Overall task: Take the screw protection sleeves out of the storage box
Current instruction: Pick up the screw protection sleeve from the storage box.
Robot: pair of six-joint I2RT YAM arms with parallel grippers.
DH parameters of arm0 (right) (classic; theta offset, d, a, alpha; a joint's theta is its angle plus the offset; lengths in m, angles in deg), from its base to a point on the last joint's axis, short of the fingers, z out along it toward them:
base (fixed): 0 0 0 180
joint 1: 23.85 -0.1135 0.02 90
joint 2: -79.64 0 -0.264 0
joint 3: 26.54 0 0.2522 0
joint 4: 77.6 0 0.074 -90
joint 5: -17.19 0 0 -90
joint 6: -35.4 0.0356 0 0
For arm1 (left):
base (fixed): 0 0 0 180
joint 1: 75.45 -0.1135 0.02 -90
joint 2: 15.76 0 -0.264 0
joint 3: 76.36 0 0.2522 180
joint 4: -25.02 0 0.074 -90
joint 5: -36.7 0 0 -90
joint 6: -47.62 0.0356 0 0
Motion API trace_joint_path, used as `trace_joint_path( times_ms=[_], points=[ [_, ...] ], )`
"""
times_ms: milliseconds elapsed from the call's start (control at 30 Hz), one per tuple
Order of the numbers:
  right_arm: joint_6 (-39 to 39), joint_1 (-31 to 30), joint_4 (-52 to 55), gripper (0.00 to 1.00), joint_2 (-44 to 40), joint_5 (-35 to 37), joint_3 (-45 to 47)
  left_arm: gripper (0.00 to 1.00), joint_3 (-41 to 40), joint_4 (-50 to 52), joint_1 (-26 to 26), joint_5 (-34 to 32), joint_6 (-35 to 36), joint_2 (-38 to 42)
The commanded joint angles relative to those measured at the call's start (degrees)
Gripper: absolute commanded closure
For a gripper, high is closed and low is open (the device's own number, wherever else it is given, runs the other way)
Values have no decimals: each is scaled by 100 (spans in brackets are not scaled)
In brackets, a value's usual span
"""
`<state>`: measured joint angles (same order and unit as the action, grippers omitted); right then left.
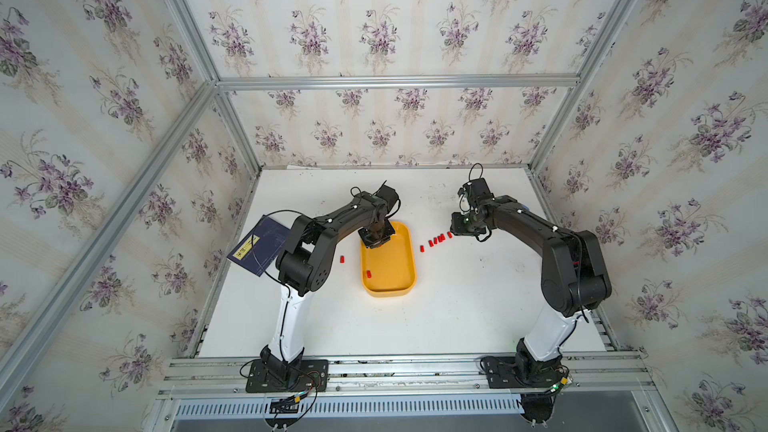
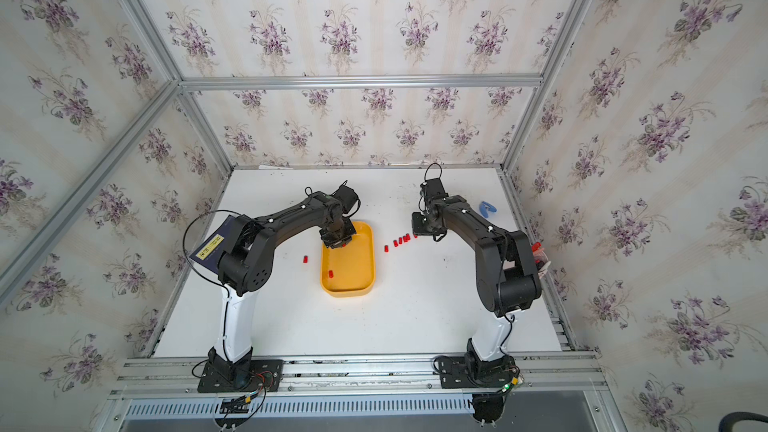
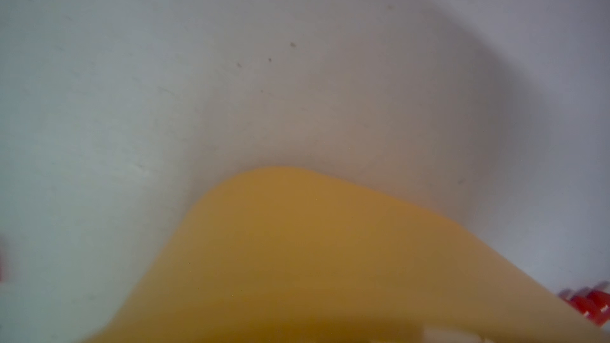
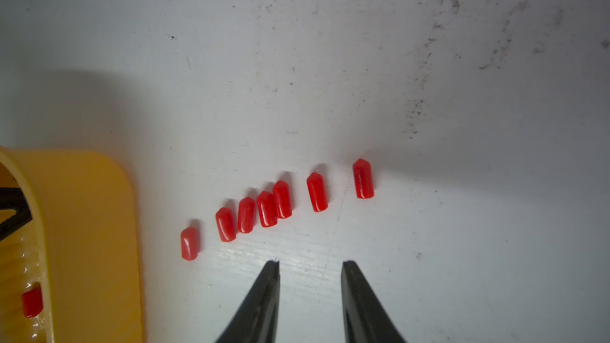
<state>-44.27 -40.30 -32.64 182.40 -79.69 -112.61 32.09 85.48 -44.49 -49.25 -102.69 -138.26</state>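
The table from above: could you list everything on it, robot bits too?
table: one, white.
storage box: one, yellow-orange, mid-table.
screw protection sleeves: at least nine, red; seven in a row on the table right of the box, one left of it, one inside.
booklet: one, dark blue, yellow label, left table edge.
blue item: one, light blue, far right, unclear.
left pincer: one, black, down in the box's far end; grip hidden.
right pincer: one, black, open, empty, by the row.

- One yellow tray (image 1: 390, 261).
- Seven red caps (image 4: 282, 199) in a row right of the tray.
- One red cap (image 1: 342, 259) left of the tray.
- One red cap (image 1: 368, 274) inside the tray.
- One dark blue booklet (image 1: 259, 249) farther left of the tray.
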Motion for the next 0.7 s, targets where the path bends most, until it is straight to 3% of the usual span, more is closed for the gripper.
trace_joint_path(
  times_ms=[0,300,667],
  points=[
    [3,-8,77,63,-63,63,-19,79,42,-93,59,200,503,159],
    [40,-8,83,63,-131,87,-28,79,-170,181,122,345,1583,899],
    [50,-8,143,63,-136,136,-124,78,-612,1046,49,-350,2823,2437]
  ],
)
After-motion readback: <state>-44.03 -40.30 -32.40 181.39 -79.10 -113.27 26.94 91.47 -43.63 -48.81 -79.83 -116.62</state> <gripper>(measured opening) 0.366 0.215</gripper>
